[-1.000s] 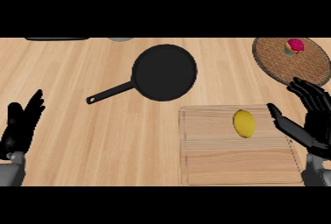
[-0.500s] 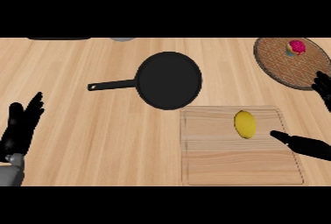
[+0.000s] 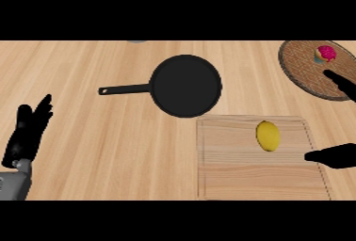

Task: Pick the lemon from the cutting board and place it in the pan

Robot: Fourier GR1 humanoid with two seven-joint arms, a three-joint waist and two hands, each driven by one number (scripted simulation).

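Lemon is lying on the cutting board lower right, pan just above; right hand is spreading wide beside it, left hand resting open lower left

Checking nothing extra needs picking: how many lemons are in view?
1. The lemon lies on the cutting board, right of the pan. None shows elsewhere; the pan holds nothing.

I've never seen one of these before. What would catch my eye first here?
Probably the yellow lemon lying on the pale cutting board at the lower right, with the right robot hand close beside it at the board's right edge. Just up and left of the board sits the black pan, its handle pointing left. The left robot hand rests open near the left edge.
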